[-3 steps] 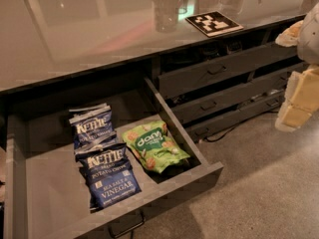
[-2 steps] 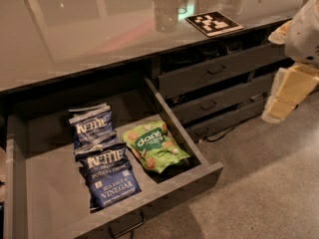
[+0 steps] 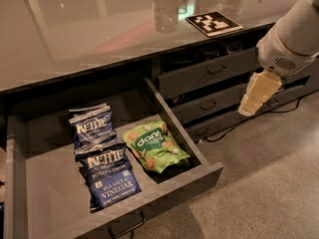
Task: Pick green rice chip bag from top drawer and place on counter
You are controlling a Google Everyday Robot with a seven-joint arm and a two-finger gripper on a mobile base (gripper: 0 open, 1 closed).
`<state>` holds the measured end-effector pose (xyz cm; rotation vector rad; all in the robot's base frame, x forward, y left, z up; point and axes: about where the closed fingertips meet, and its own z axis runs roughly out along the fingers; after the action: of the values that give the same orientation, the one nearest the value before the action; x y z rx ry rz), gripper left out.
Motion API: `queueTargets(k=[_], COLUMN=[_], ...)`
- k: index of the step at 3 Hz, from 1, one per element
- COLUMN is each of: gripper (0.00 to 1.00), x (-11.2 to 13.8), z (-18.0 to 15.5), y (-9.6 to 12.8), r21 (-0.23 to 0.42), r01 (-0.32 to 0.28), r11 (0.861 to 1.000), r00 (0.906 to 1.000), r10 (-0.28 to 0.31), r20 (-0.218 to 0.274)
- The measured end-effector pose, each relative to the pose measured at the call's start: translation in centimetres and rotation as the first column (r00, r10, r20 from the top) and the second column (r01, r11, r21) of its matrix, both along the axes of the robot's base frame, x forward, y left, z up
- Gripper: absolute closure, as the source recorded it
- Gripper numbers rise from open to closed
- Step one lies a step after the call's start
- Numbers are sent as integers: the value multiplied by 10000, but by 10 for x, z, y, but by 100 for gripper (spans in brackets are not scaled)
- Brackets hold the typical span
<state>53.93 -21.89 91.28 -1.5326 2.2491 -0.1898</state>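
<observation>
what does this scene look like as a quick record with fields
storage: top drawer pulled open below the counter
target: green bag lying flat in the drawer, near its right wall
others: two Kettle bags left of the green bag, one behind the other
arm: gripper at the right, in front of the narrow drawers, well apart from the green bag
surface: counter holds a marker tag
progress: green bag not yet picked

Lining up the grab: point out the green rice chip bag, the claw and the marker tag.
green rice chip bag (image 3: 151, 143), camera view, on its dark oval logo.
claw (image 3: 248, 107), camera view, its tip, hanging right of the bag.
marker tag (image 3: 213, 23), camera view, its middle.
</observation>
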Motion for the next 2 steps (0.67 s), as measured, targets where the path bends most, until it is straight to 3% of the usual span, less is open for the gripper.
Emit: queueTargets(k=[1, 2], gripper=[0, 0], x=[30, 58], z=[-41, -89], y=[-14, -20], r21=[45, 98], r01=[636, 918], r11=[9980, 9957], r00=[9972, 9927], r10=[-634, -907], r20=[-394, -792])
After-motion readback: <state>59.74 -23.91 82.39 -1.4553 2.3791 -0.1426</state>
